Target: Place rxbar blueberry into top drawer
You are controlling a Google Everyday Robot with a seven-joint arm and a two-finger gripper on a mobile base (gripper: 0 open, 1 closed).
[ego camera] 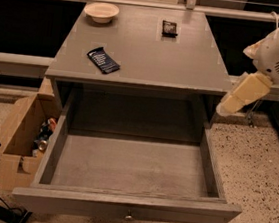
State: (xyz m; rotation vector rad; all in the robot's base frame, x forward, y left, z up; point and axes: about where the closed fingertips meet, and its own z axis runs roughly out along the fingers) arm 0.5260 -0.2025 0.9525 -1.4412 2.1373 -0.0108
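The gripper (234, 98) hangs to the right of the table (186, 58), and it is wide open. The rxbar blueberry (103, 60) lies flat on the table's left side, its white writing too small to read. The top drawer (129, 203) is pulled out so the bar can go in.

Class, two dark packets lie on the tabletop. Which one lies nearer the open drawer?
The rxbar blueberry, the longer navy wrapper at front left; the squarer black packet sits far back. The gripper hangs just right of the table.
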